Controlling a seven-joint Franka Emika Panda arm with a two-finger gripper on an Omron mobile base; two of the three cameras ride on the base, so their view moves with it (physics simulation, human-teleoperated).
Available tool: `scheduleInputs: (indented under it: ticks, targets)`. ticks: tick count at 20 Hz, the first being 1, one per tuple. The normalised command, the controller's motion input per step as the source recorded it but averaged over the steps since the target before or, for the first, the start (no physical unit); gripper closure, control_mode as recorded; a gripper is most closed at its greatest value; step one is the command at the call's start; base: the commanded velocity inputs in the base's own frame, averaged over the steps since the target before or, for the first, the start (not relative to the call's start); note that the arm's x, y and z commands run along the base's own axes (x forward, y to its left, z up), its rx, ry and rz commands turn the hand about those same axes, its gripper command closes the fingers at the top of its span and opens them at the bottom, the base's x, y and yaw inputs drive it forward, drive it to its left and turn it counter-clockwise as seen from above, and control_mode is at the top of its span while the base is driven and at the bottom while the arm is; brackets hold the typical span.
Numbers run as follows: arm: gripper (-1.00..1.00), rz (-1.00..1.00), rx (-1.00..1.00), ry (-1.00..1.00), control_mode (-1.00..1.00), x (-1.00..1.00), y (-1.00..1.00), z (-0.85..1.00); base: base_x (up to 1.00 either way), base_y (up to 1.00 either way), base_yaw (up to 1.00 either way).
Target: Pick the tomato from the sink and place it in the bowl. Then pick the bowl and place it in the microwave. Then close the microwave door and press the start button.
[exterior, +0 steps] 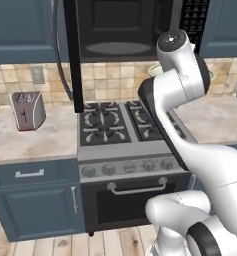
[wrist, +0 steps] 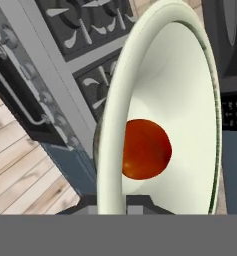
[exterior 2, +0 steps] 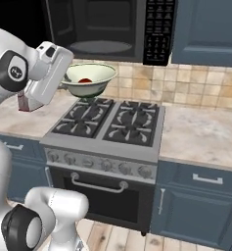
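The pale greenish-white bowl (exterior 2: 90, 74) hangs in the air above the stove's rear left burner, just below the microwave (exterior 2: 105, 27). My gripper (exterior 2: 65, 83) is shut on the bowl's left rim. Inside the bowl lies the red-orange tomato (exterior 2: 85, 80). The hand view looks along the tilted bowl (wrist: 170, 85), with the tomato (wrist: 146, 149) low in it and my gripper (wrist: 112, 204) clamped on the rim. The microwave door (exterior: 73, 55) stands swung open, edge-on at the left of the dark cavity (exterior: 119, 30). The keypad (exterior 2: 159, 29) is on its right side. The sink is out of view.
A gas stove (exterior 2: 112, 122) with an oven handle (exterior 2: 98, 185) sits under the microwave. A silver toaster (exterior: 27, 111) stands on the left counter (exterior: 35, 142). The beige counter (exterior 2: 200, 132) runs to the right of the stove. My arm hides most of the bowl (exterior: 154, 69) in the left base view.
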Motion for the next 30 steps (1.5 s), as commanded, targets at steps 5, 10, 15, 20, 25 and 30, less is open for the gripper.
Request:
scheduleInputs:
  ticks: [5,10,15,20,25,30]
  targets:
    - [1.0,0.0,0.0,0.0,1.0,0.0,0.0,0.0,0.56,0.0,0.0]
    - [1.0,0.0,0.0,0.0,1.0,0.0,0.0,0.0,0.46,0.0,0.0]
    - [1.0,0.0,0.0,0.0,1.0,0.0,0.0,0.0,0.3,0.04,0.0]
    - [1.0,0.0,0.0,0.0,1.0,0.0,0.0,0.0,0.23,0.16,-0.01]
    - [1.0,0.0,0.0,0.0,1.0,0.0,0.0,0.0,0.2,0.12,0.0]
    - [1.0,0.0,0.0,0.0,1.0,0.0,0.0,0.0,0.2,0.13,0.0]
